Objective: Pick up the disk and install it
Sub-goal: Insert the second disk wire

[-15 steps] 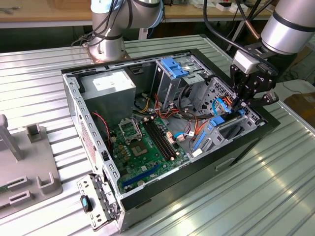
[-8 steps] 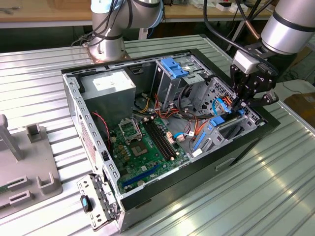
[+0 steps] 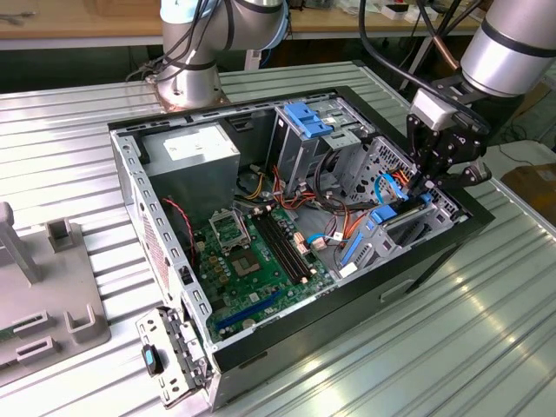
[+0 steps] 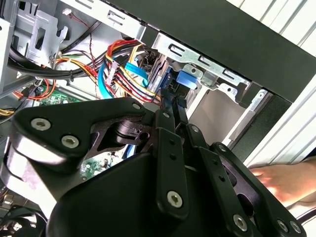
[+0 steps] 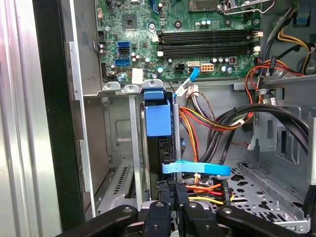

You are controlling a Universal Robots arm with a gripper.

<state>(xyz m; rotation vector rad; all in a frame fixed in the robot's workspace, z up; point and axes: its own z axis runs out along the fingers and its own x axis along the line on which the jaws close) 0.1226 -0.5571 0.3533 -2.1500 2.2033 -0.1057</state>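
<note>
Blue-framed, the disk (image 5: 159,129) is seen standing on edge in the drive bay at the corner of the computer case (image 3: 261,343), its long axis running down into the bay. At its top is the narrowed pincer (image 3: 423,185), not gripping it.

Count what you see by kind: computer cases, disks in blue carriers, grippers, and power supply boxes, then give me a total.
Computer case: 1
Disk: 1
Gripper: 1
Power supply box: 1
Total: 4
</note>
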